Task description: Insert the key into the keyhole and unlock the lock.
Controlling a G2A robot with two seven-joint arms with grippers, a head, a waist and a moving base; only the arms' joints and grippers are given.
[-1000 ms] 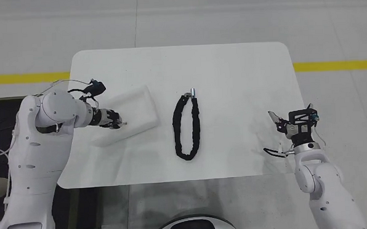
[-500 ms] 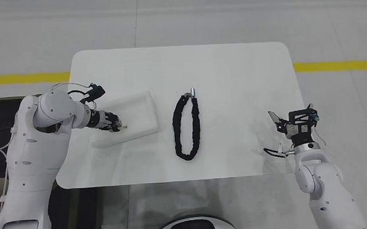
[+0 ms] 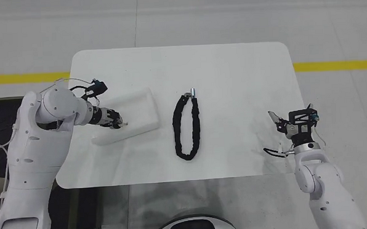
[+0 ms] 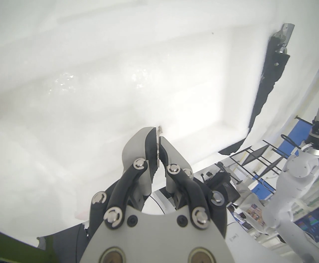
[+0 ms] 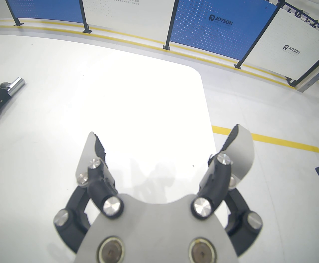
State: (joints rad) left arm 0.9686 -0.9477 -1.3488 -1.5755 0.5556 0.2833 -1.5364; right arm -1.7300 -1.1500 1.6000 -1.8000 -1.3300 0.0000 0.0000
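Left gripper (image 3: 117, 122) pinches a small flat metal key (image 4: 158, 143) over the white foam tray (image 3: 140, 104) near the tabletop (image 3: 231, 81) left edge. The black sleeved chain lock (image 3: 187, 128) lies well apart, mid-tabletop. Right gripper (image 3: 269, 133) gapes at the right edge.

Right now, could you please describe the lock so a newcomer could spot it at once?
Look at the middle of the white table, beside the white foam tray. The lock is a long loop lying flat; it alone is black, with a silver metal end.
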